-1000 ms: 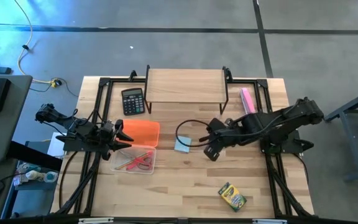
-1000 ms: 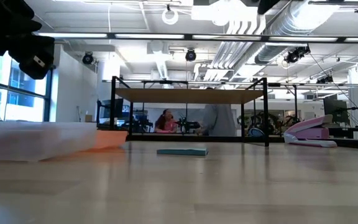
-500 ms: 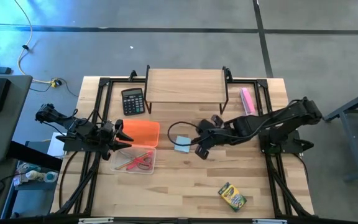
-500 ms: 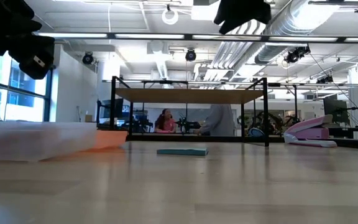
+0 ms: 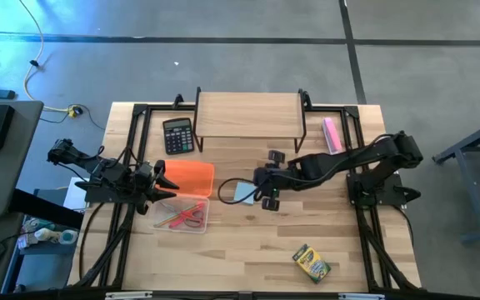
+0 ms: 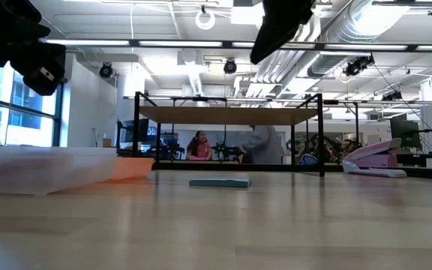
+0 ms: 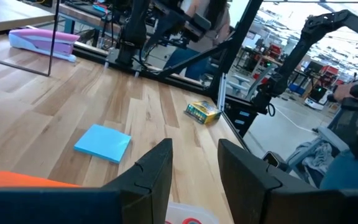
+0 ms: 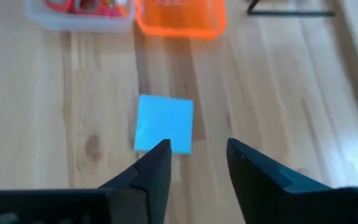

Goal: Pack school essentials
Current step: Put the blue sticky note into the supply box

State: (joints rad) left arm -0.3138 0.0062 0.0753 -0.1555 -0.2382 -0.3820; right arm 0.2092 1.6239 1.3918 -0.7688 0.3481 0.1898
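While moving down toward the light blue notepad (image 8: 164, 122), right gripper (image 8: 195, 163) part-open, empty; left gripper (image 7: 193, 163) likewise, beside the orange lid (image 5: 188, 177).

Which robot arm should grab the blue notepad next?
The right one, probably. Its gripper is moving down toward the notepad with jaws open and nothing in them. The left gripper waits farther off by the clear box.
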